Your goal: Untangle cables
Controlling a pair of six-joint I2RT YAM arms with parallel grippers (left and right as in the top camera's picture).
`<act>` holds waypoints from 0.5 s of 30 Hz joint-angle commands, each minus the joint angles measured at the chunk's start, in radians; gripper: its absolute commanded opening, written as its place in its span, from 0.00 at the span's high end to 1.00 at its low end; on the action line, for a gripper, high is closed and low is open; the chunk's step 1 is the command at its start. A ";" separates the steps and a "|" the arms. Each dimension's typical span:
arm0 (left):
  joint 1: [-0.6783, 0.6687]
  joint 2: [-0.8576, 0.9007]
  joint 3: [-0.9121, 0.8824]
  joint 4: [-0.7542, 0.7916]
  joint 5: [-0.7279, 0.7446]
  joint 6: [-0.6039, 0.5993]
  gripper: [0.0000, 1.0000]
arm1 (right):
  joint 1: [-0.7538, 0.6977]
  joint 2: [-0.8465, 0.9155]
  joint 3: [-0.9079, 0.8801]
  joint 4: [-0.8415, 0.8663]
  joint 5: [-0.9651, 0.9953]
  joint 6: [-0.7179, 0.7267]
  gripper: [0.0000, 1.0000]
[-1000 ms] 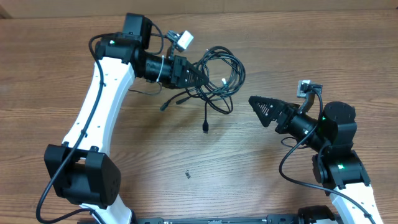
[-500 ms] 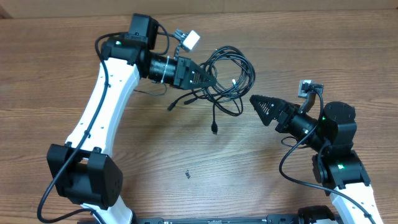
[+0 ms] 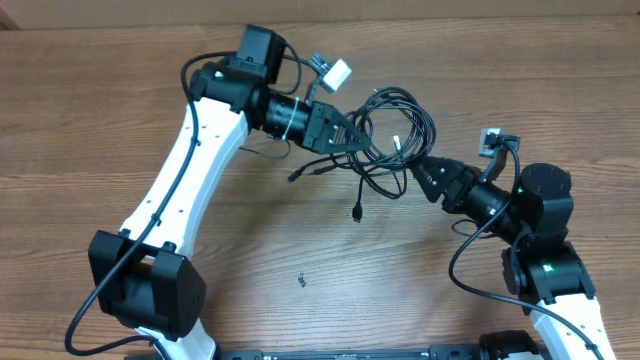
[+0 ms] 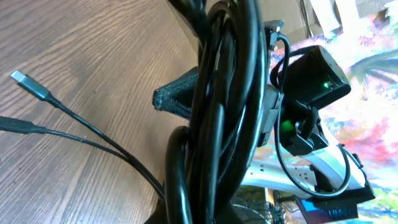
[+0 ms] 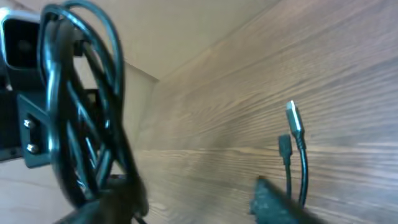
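Observation:
The cables [image 3: 397, 128] are a looped black bundle hanging from my left gripper [image 3: 350, 138], which is shut on its left side. Two loose plug ends [image 3: 357, 212] hang in the air above the table. In the left wrist view the cables [image 4: 217, 124] run thick and vertical into the jaws, with two plugs [image 4: 25, 81] hanging over the wood. My right gripper [image 3: 418, 172] points up-left at the bundle's lower right edge. In the right wrist view its fingers [image 5: 273, 202] stand apart over bare wood, and the cables [image 5: 93, 124] loop beside the left finger.
The wooden table [image 3: 250, 260] carries a small dark speck [image 3: 300, 280] near the middle front. The left arm's white link [image 3: 185, 190] slants across the left half. The right arm's base [image 3: 545, 270] sits at the lower right.
My left gripper has carried the bundle to the right, up to the right gripper's tips. The right arm stayed in place while its jaws narrowed.

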 commanded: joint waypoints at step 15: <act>0.001 -0.029 0.016 0.229 -0.251 -0.390 0.96 | -0.003 -0.007 0.020 0.003 0.013 0.002 0.96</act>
